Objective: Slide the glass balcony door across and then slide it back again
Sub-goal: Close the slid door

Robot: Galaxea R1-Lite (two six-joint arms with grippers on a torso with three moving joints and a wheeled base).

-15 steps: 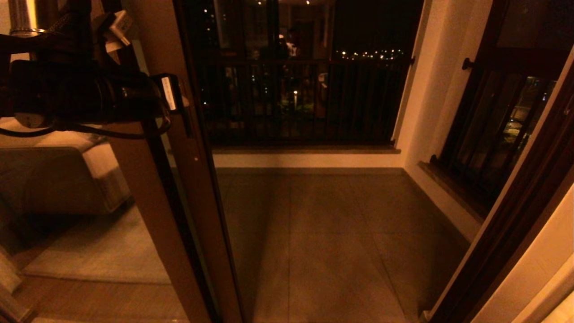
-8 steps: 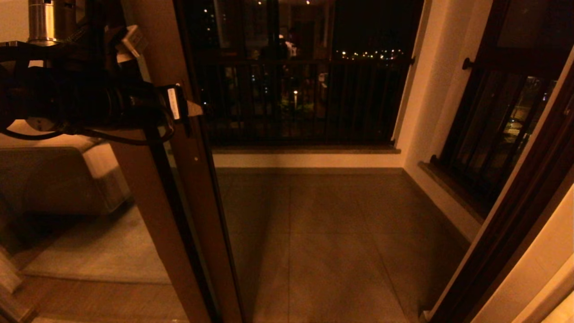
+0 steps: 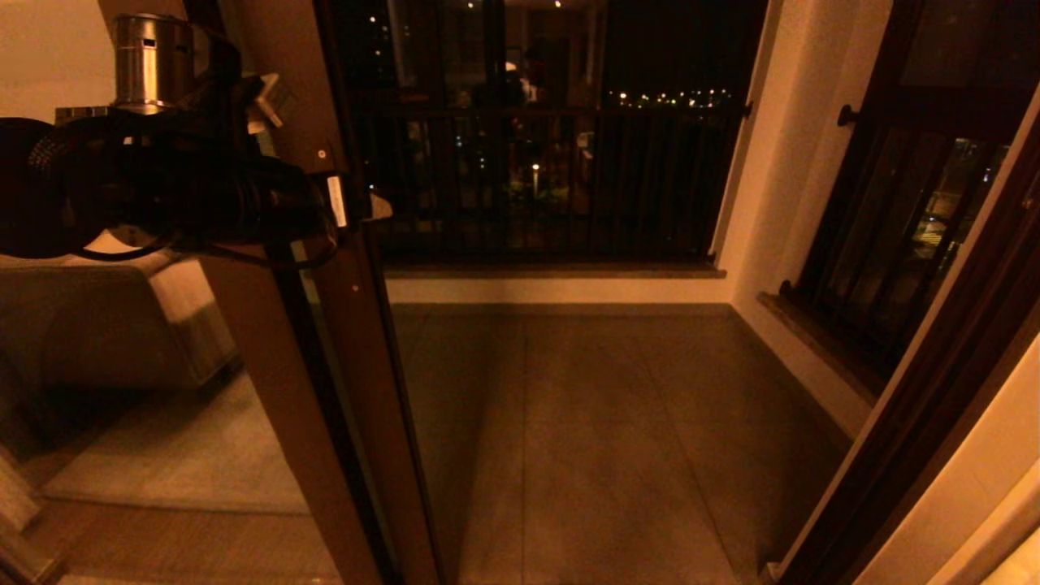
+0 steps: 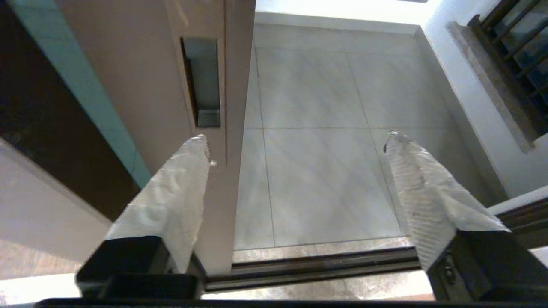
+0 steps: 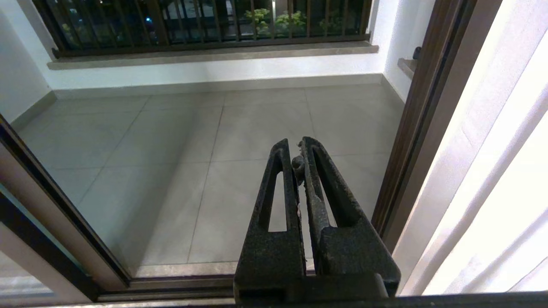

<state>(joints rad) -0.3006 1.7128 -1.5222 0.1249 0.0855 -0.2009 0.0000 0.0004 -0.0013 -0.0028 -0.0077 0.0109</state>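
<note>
At the left of the doorway, the glass balcony door [image 3: 341,341] stands slid aside, leaving the tiled balcony floor [image 3: 601,439] open to the right. Left gripper [image 4: 295,147] raised against the door's edge, jaws spread wide and gripping nothing; one fingertip [image 4: 195,149] sits just beside the handle slot [image 4: 204,83], the other hangs over the open gap. Likely placed this way to push the door edge across toward the right. Right gripper [image 5: 298,156] parked low near the right door frame [image 5: 421,111], jaws pressed together, empty. No containers in sight.
</note>
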